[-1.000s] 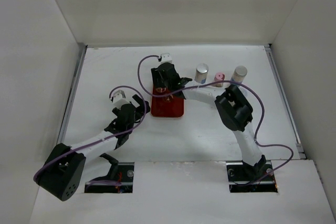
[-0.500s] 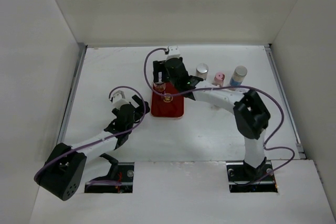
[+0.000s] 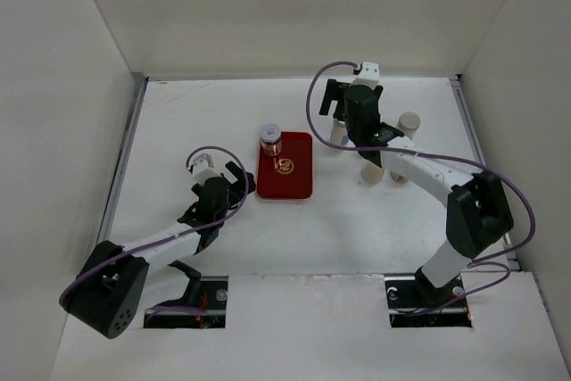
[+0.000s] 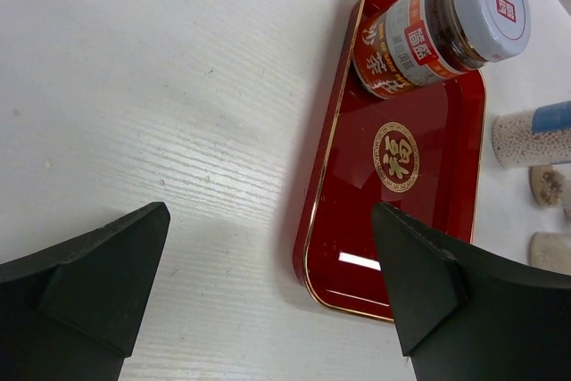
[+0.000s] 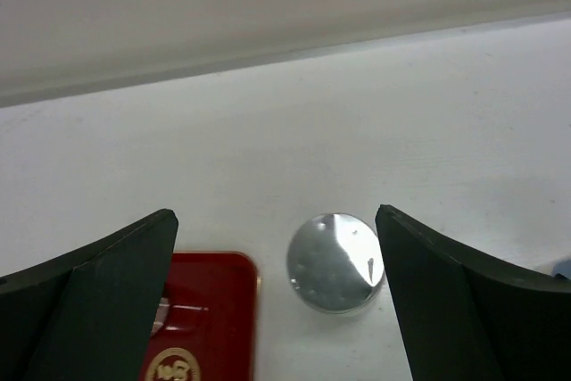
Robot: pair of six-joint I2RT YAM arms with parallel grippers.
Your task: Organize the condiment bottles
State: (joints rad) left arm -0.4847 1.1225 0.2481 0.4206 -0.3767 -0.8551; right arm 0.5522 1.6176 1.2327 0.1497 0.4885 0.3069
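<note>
Right gripper (image 5: pixel 277 214) is hovering above a small silver-capped shaker bottle (image 5: pixel 336 262). Its fingers are spread wide and gripping nothing. The round cap is showing between the two dark fingers, touching neither. That bottle is standing on the white table (image 3: pixel 178 131) just right of the flat red rectangular tray with gold rim (image 4: pixel 419 220).

A short jar with silver lid, red-and-white label and dark contents (image 4: pixel 437 28) is standing upright in the tray's far left corner. A gold emblem (image 4: pixel 397 156) is showing in the tray's middle.

Left gripper (image 4: pixel 268 211) is hanging low over the table just left of the tray, fingers wide apart, holding nothing.

In the left wrist view a bottle with pale granules and a blue label band (image 4: pixel 533 136) is sitting on the table right of the tray. A second pale bottle (image 4: pixel 546 186) beside it is being cut by the frame edge.

In the top view a pale-capped bottle (image 3: pixel 409 120) is standing far right, beyond the right arm (image 3: pixel 419 167). A pale bottle body (image 3: pixel 370 173) is peeking out beside that arm, cap colour unclear.
</note>
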